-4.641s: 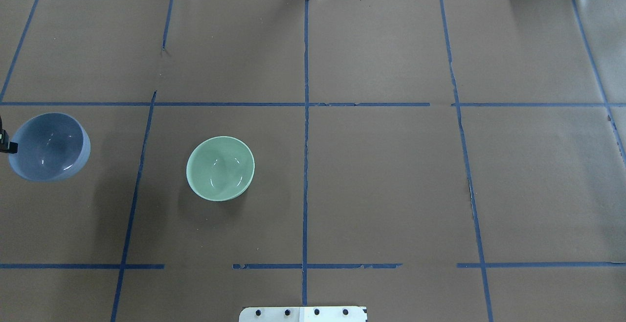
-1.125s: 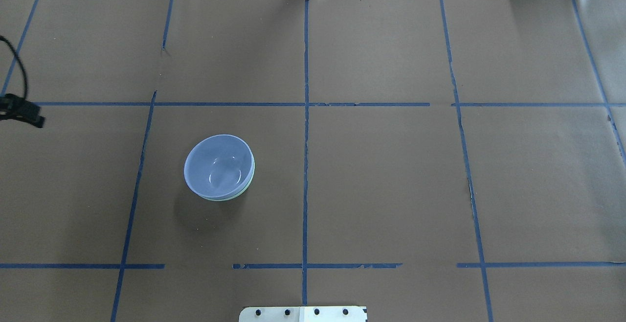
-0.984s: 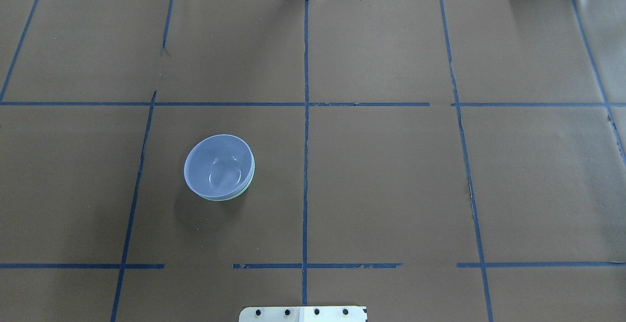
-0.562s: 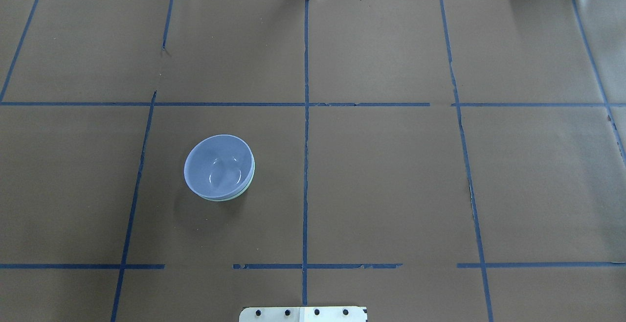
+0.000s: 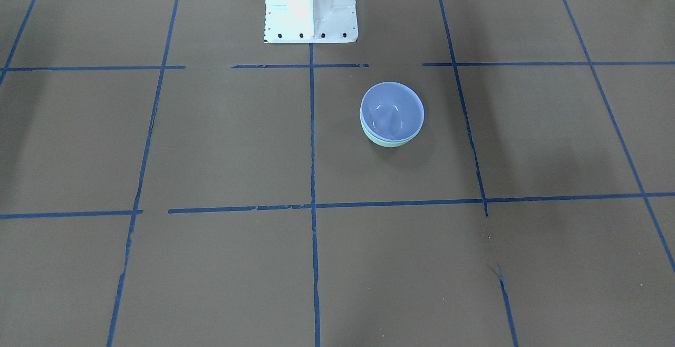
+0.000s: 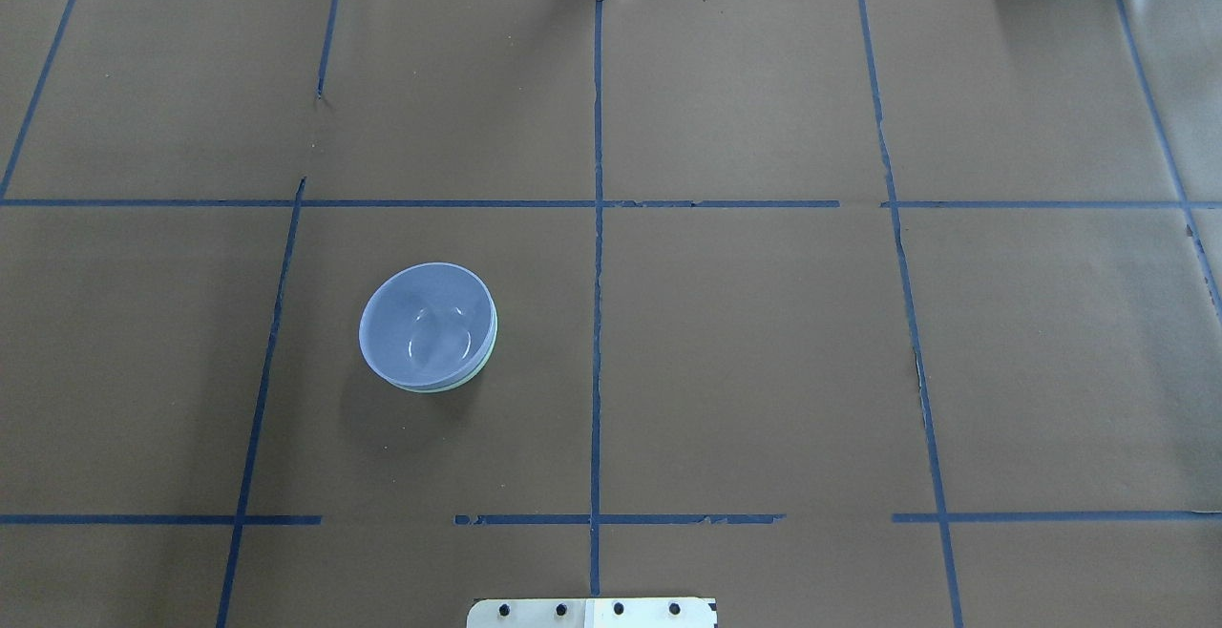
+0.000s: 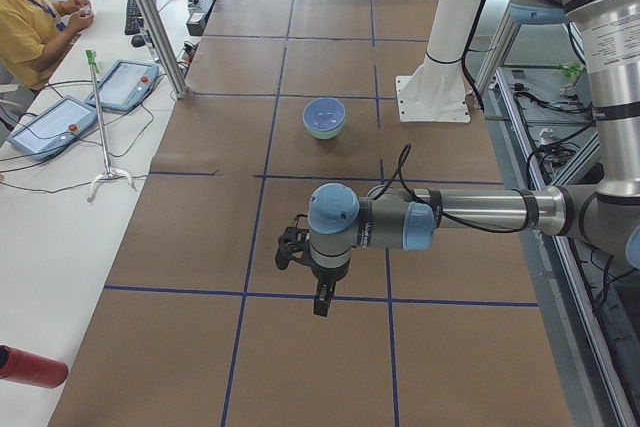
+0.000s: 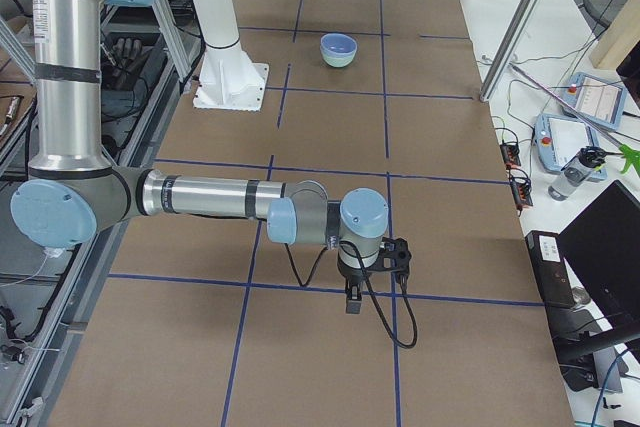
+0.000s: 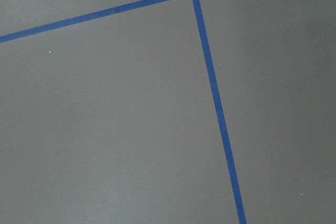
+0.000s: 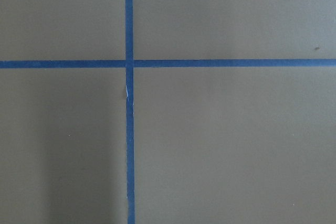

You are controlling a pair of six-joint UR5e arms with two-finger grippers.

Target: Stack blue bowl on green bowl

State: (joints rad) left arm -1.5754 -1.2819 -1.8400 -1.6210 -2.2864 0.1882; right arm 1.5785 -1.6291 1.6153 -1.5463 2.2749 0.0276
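The blue bowl (image 6: 427,323) sits nested upright inside the green bowl (image 6: 449,386), left of the table's centre line; only a thin green rim shows under it. The stack also shows in the front view, blue (image 5: 392,109) over green (image 5: 387,143), and far off in both side views (image 7: 324,115) (image 8: 338,47). The left gripper (image 7: 320,305) hangs over bare table near the left end, far from the bowls; I cannot tell if it is open. The right gripper (image 8: 352,303) hangs near the right end, state also unclear. Both wrist views show only paper and tape.
Brown paper with a blue tape grid covers the table. The robot's white base (image 5: 310,9) stands at the near middle edge. An operator (image 7: 30,17) sits beyond the far side with tablets (image 7: 120,82). A red bottle (image 7: 28,367) lies beyond the far edge, near the left corner.
4.6 s ago the blue bowl was held at the left edge and the green bowl stood empty. Now the blue one rests in the green one, and the left gripper has left the overhead view.
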